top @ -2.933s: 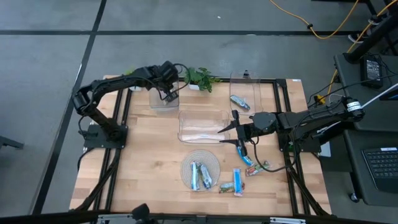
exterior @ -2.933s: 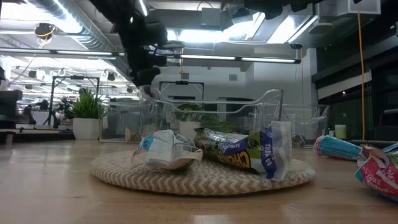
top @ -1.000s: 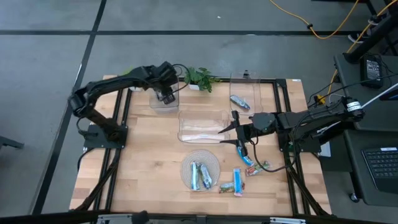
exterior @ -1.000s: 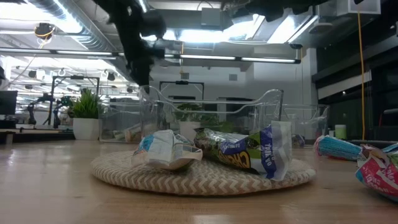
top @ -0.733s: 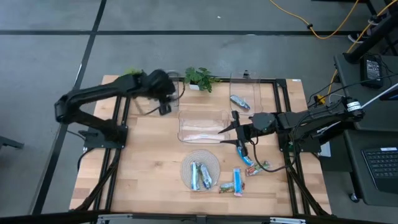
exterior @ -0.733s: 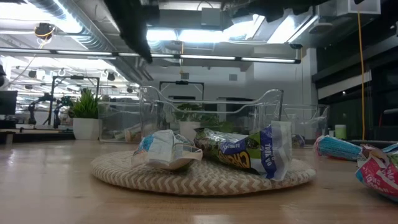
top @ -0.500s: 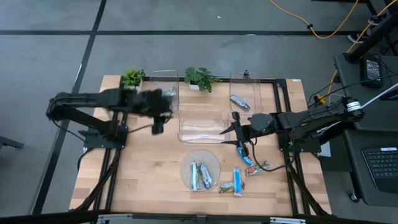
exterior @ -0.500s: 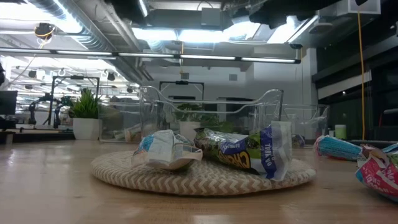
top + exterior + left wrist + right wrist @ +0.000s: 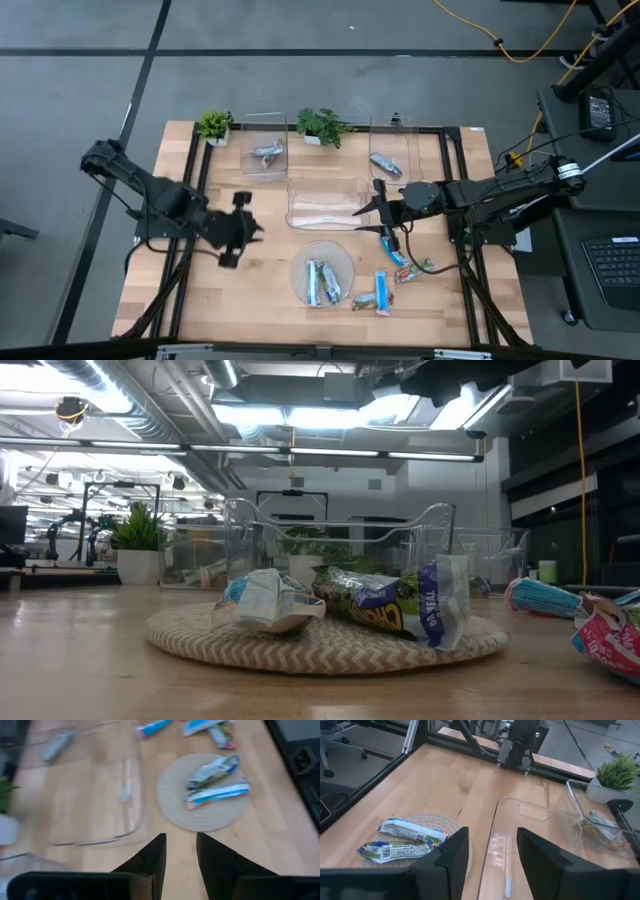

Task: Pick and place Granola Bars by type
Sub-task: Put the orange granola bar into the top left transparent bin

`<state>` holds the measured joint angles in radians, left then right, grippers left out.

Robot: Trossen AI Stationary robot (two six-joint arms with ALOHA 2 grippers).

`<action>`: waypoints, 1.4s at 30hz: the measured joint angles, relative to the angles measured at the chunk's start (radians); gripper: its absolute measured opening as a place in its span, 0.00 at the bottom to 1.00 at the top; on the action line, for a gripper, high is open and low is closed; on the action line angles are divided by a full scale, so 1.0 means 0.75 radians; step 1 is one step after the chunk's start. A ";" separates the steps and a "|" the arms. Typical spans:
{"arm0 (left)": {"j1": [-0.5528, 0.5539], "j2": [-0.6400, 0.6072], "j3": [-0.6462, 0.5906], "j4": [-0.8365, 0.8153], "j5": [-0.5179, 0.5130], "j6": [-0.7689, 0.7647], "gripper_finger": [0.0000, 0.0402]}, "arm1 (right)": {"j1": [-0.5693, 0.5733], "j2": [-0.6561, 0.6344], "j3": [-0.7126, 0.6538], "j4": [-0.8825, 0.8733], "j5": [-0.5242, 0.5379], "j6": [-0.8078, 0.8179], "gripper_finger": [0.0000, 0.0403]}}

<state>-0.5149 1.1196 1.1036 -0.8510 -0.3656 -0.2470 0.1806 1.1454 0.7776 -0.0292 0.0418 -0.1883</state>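
Two bars (image 9: 322, 282) on mat (image 9: 322, 271), lower centre; four bars (image 9: 385, 282) right of it; large bin (image 9: 326, 203) above.

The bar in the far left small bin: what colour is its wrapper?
Silvery-green; the bar in the small bin shows best in the right wrist view.

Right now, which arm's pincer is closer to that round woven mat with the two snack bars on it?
Right. The right pincer hangs just beyond the mat, by the big clear bin; the left pincer is farther off to the mat's side.
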 joint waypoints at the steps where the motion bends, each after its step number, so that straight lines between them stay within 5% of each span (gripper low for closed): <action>1: -0.024 0.004 -0.025 0.035 0.000 -0.012 0.25 | 0.000 0.000 0.000 0.000 0.000 0.000 0.42; 14: -0.114 0.110 -0.239 0.479 0.046 0.073 0.25 | 0.000 0.000 0.000 0.001 0.000 -0.005 0.42; 24: -0.114 0.337 -0.256 0.680 0.071 0.439 0.25 | 0.000 0.000 0.000 0.001 -0.001 -0.009 0.42; 33: -0.085 0.534 -0.256 0.794 0.069 0.488 0.25 | 0.000 0.000 0.000 0.001 -0.001 -0.010 0.42; 42: -0.035 0.665 -0.255 1.016 0.103 0.631 0.40 | 0.000 0.000 0.000 0.004 -0.001 -0.010 0.42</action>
<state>-0.5411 1.6186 0.9121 -0.0893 -0.2888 0.2260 0.1806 1.1454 0.7776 -0.0261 0.0414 -0.1955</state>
